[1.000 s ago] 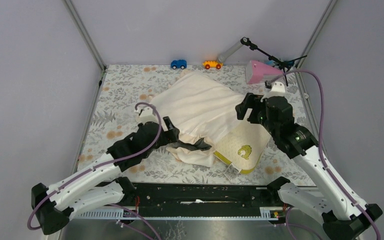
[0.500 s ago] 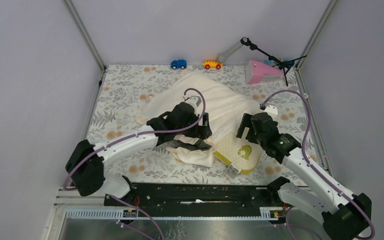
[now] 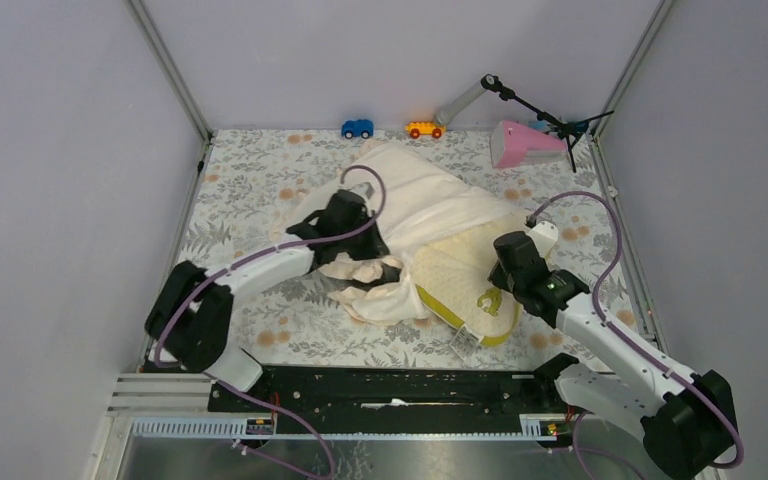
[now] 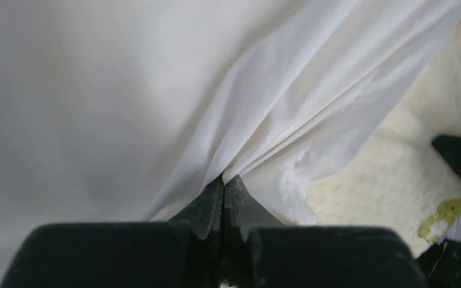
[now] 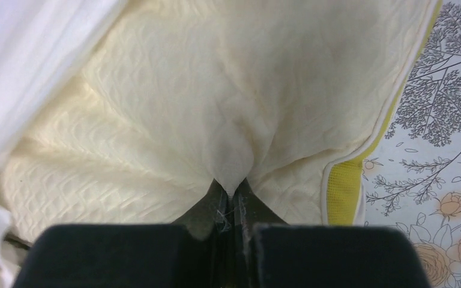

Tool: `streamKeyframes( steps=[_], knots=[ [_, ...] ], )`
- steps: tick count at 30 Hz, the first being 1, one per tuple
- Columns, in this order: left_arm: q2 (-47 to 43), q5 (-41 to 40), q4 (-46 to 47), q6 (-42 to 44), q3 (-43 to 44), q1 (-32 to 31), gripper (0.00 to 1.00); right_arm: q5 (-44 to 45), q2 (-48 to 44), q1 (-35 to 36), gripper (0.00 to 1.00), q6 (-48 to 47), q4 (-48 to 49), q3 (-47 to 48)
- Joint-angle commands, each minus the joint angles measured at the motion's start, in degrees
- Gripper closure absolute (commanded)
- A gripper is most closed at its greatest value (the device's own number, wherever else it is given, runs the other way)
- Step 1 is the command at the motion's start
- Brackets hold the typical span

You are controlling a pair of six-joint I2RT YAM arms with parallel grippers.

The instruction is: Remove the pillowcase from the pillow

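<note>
Pillowcase (image 3: 425,200) is maybe a third off, covering the far part of the pillow (image 3: 460,280). Left gripper (image 4: 224,183) is clamped on the case and right gripper (image 5: 234,191) pinches the pillow's bare end, so the actual pulling apart is what's left.

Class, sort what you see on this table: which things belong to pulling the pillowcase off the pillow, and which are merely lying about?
Part of the job: pillowcase, pinched by the left gripper; pillow, pinched by the right gripper.
Lying about: blue toy car, orange toy car, pink object, black stand.
</note>
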Motion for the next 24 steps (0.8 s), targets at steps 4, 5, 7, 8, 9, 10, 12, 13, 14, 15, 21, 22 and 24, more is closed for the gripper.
streamKeyframes(
  steps=[4,5,7,8,9,10,12,13,14,15,21,22,24],
  knots=[
    [-20.2,-4.6,-0.8,-3.5,-9.0,18.8,1.0,16.6,-5.5,-3.2,1.0,-0.7,-7.7,3.9],
    [-23.1,-6.8,-2.6,-4.3,-9.9,21.6,1.0,17.6,-6.2,-3.9,1.0,-0.4,-8.3,3.9],
    [-30.1,-9.8,-4.1,-5.7,-12.4,27.1,1.0,18.3,-8.3,-5.5,1.0,0.4,-8.7,3.2],
    [-33.2,-10.3,-3.8,-6.3,-14.5,29.4,1.0,17.9,-9.4,-6.1,1.0,0.5,-8.6,2.8],
    [-35.5,-10.0,-3.2,-6.7,-16.0,31.0,1.0,17.4,-10.2,-6.5,1.0,0.0,-7.9,2.2],
    [-37.3,-9.4,-2.3,-6.5,-17.1,31.7,1.0,16.6,-10.8,-6.6,0.99,-0.9,-7.0,1.8],
    [-37.8,-5.5,-1.1,-5.2,-17.7,31.8,1.0,11.8,-11.2,-6.7,0.92,-5.5,-3.9,1.0],
    [-37.0,-2.8,-0.6,-4.2,-17.5,31.8,1.0,7.9,-11.5,-6.7,0.81,-8.3,-1.8,0.8],
    [-35.8,0.6,-0.2,-2.9,-17.0,31.8,1.0,3.4,-12.0,-6.7,0.66,-11.1,0.1,0.6],
    [-34.6,3.8,-0.1,-1.8,-16.5,31.8,1.0,-1.7,-12.8,-6.7,0.5,-13.6,1.9,0.4],
    [-32.7,10.3,-1.2,1.0,-15.8,31.2,0.87,-28.0,-16.8,-6.7,0.27,-23.4,6.5,5.4],
    [-33.1,10.1,-1.6,1.2,-15.9,31.0,0.86,-32.4,-14.9,-6.6,0.33,-25.1,4.6,8.2],
    [-33.9,9.4,-2.8,1.7,-15.8,30.6,0.82,-37.8,-9.3,-5.8,0.35,-26.8,-0.4,14.7]
  ],
)
